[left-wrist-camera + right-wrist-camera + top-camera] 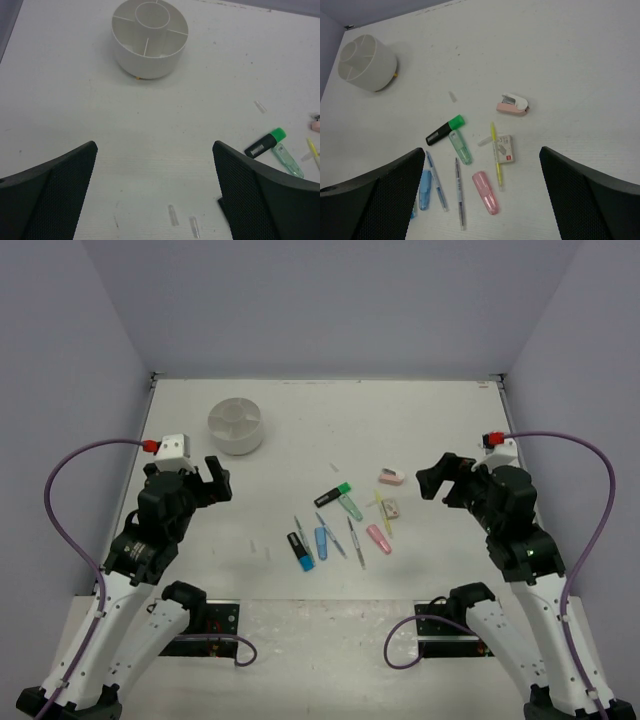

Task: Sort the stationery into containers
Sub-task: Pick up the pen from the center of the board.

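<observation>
From above, my left fingers (pixel 216 480) and right fingers (pixel 433 478) both hang over the tabletop (pixel 300 455), spread apart with nothing between them, one on each side of the work. The round white tub (pixel 235 426) stands at the far left, well apart from the stationery (pixel 345 520), which lies loose in a cluster near the middle, closer to my right arm. My left wrist view looks between its open fingers straight at the tub. It has a central round well with wedge compartments around it, and every part I can see into is bare, though the near wall hides some of the floor. In my right wrist view, between wide-open fingers, the pieces lie flat: a black highlighter with a green cap (pixel 445 130), a pale green highlighter (pixel 460 147) just beside it, a blue highlighter (pixel 424 183), two thin pens (pixel 459 192), a pink highlighter (pixel 485 193), a yellow stick (pixel 495 155) just beside a tan eraser (pixel 505 149), and a pink-and-white piece (pixel 513 104) that may be a mini stapler. I judge the sorting has not begun: nothing shows in the tub, nothing is gripped, and every item is yet to be carried over.
</observation>
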Available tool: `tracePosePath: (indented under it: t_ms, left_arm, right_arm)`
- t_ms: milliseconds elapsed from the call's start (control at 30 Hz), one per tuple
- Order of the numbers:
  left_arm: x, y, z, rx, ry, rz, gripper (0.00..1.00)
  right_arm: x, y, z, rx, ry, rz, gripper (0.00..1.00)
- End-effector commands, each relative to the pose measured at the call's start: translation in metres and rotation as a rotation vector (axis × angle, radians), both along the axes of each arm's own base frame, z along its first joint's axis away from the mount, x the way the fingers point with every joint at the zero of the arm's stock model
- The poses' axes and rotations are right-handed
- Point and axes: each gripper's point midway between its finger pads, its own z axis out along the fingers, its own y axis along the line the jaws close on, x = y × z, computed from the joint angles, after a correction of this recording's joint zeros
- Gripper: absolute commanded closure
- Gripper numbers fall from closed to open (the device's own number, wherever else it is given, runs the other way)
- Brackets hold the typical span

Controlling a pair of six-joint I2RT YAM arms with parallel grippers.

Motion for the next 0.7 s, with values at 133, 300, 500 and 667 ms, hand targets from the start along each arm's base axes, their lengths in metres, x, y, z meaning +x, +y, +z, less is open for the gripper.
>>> tracePosePath:
  t_ms: [133,300,500,667]
  left_arm:
    - [0.004,-0.004,0.013,-0.007,-0.047,-0.022,0.0]
    - [0.007,-0.008,0.011,-0.006,-0.035,-0.041,0.0]
    - [0.009,-0.012,0.004,-0.003,-0.015,-0.059,0.0]
    - [0.009,-0.014,0.003,-0.005,-0.013,-0.072,0.0]
  right_arm:
    - [-0.002,0.022,0.018,0.037,-0.066,0.126,0.01]
    - [0.01,0.055,-0.024,-0.009,0.13,0.212,0.01]
    - [0.02,0.099,-0.093,-0.239,0.374,0.257,0.07]
    - [0.025,0.109,-0.134,-0.315,0.471,0.26,0.55]
